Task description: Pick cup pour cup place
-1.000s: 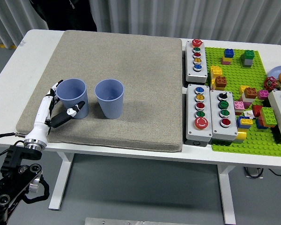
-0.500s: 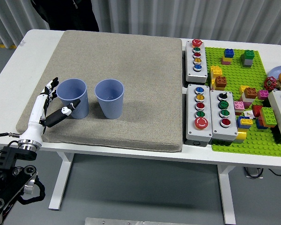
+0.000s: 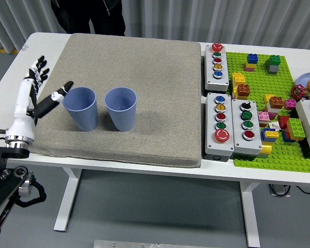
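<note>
Two light blue cups stand upright side by side on the grey mat point(image 3: 160, 77): the left cup point(image 3: 81, 108) and the right cup point(image 3: 121, 108). My left hand point(image 3: 40, 88) is open, fingers spread, just left of the left cup and clear of it. The thumb tip is a short gap from the cup's rim. The hand holds nothing. The right arm is out of view.
Three button boxes point(image 3: 219, 124) stand right of the mat. A green baseplate point(image 3: 258, 150) with several toy bricks lies at the right. A person in dark clothes point(image 3: 90, 15) stands at the table's far side.
My left hand has let go of the left cup and drawn back to the left and up, fingers opening. The person at the far side has shifted right.
</note>
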`<action>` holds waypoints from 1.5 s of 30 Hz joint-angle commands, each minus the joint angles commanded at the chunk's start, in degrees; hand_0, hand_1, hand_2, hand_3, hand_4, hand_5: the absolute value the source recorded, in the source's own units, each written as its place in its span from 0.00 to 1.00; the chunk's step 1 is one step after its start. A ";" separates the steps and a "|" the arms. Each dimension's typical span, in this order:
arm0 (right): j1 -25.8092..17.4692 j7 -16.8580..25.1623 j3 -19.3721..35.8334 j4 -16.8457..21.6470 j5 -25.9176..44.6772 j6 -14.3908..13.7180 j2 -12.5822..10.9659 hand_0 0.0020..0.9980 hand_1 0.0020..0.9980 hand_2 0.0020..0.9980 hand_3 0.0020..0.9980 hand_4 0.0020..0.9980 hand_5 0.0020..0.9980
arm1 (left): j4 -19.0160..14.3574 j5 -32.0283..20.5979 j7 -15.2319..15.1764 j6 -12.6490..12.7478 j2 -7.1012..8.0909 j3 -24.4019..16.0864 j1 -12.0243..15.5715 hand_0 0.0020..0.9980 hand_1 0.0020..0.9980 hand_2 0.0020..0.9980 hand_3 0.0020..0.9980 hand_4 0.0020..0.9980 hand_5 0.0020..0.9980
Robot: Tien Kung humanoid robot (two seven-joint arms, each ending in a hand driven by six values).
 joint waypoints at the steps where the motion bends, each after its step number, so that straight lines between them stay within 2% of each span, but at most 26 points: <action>1: 0.06 -0.01 -0.13 0.00 0.09 -0.03 -0.04 0.71 0.63 0.58 0.57 0.00 0.07 | 0.57 -2.57 -0.81 1.71 0.51 -0.31 -1.44 0.89 0.90 1.00 1.00 0.99 0.79; 3: 0.11 0.01 -0.33 0.00 0.28 -0.08 -0.09 0.71 0.63 0.58 0.57 0.00 0.07 | 2.26 -7.41 -2.77 3.78 1.23 -0.72 -3.68 0.89 0.90 1.00 1.00 0.99 0.79; 4: 0.16 0.08 -0.60 0.00 0.63 -0.12 -0.14 0.71 0.63 0.58 0.57 0.00 0.07 | 3.49 -10.02 -4.20 5.26 1.77 -1.03 -5.04 0.73 0.75 0.85 0.81 0.82 1.00; 5: 0.20 0.13 -0.76 0.00 0.86 -0.15 -0.17 0.71 0.63 0.58 0.57 0.00 0.07 | 4.52 -12.63 -5.54 6.78 2.09 -1.22 -6.20 0.73 0.75 0.85 0.81 0.82 1.00; 7: 0.23 0.28 -1.07 0.00 1.44 -0.25 -0.21 0.71 0.63 0.58 0.57 0.00 0.07 | 7.08 -17.10 -8.78 6.52 2.95 -1.90 -8.59 0.73 0.75 0.85 0.81 0.82 1.00; 8: 0.26 0.31 -1.26 0.00 1.68 -0.29 -0.25 0.71 0.63 0.58 0.57 0.00 0.07 | 8.80 -19.33 -10.35 4.28 3.56 -2.32 -10.04 0.73 0.75 0.85 0.81 0.82 1.00; 10: 0.27 0.34 -1.36 0.00 1.80 -0.31 -0.29 0.71 0.63 0.58 0.57 0.00 0.07 | 11.02 -23.88 -11.74 0.95 4.41 -2.55 -11.81 0.74 0.75 0.85 0.83 0.79 1.00; 11: 0.28 0.33 -1.48 0.00 1.87 -0.31 -0.34 0.71 0.63 0.58 0.57 0.00 0.07 | 12.84 -26.49 -12.00 -1.66 5.17 -2.63 -13.23 0.74 0.75 0.85 0.83 0.79 1.00; 14: 0.26 0.30 -1.64 0.00 1.90 -0.31 -0.38 0.71 0.63 0.58 0.57 0.00 0.07 | 16.50 -33.56 -11.80 -8.32 6.52 -2.54 -15.83 0.74 0.75 0.85 0.83 0.79 1.00; 15: 0.23 0.28 -1.66 0.00 1.83 -0.30 -0.40 0.71 0.63 0.58 0.57 0.00 0.07 | 17.61 -35.80 -11.40 -10.05 7.09 -2.27 -16.63 0.74 0.75 0.85 0.83 0.79 1.00; 16: 0.22 0.26 -1.66 0.00 1.76 -0.29 -0.41 0.71 0.63 0.58 0.57 0.00 0.07 | 18.82 -38.40 -11.00 -12.12 7.59 -2.00 -17.42 0.80 0.78 0.88 0.87 0.75 1.00; 17: 0.21 0.23 -1.71 0.00 1.70 -0.27 -0.43 0.71 0.63 0.58 0.57 0.00 0.07 | 19.41 -41.01 -10.81 -13.12 7.93 -1.83 -17.82 0.80 0.78 0.88 0.87 0.75 1.00; 21: 0.13 0.13 -1.87 0.00 1.31 -0.17 -0.64 0.71 0.63 0.58 0.57 0.00 0.07 | 21.11 -50.69 -10.43 -13.94 9.26 -1.53 -19.16 0.80 0.78 0.88 0.87 0.75 1.00; 32: -0.38 0.50 -1.76 0.00 1.11 -0.49 -0.86 0.71 0.63 0.58 0.57 0.00 0.07 | 21.70 -76.43 -10.33 -13.60 9.29 -2.40 -18.35 0.81 0.79 0.89 0.89 0.76 1.00; 34: -0.43 0.51 -1.73 0.00 1.07 -0.51 -0.85 0.71 0.63 0.58 0.57 0.00 0.07 | 21.67 -77.64 -10.30 -13.53 9.29 -2.44 -18.27 0.81 0.80 0.89 0.89 0.76 1.00; 45: -1.79 0.50 -0.94 0.00 0.28 -0.72 -0.48 0.71 0.63 0.58 0.57 0.00 0.07 | 19.97 -73.84 -9.98 -12.51 8.98 -3.77 -15.60 0.81 0.80 0.89 0.89 0.75 1.00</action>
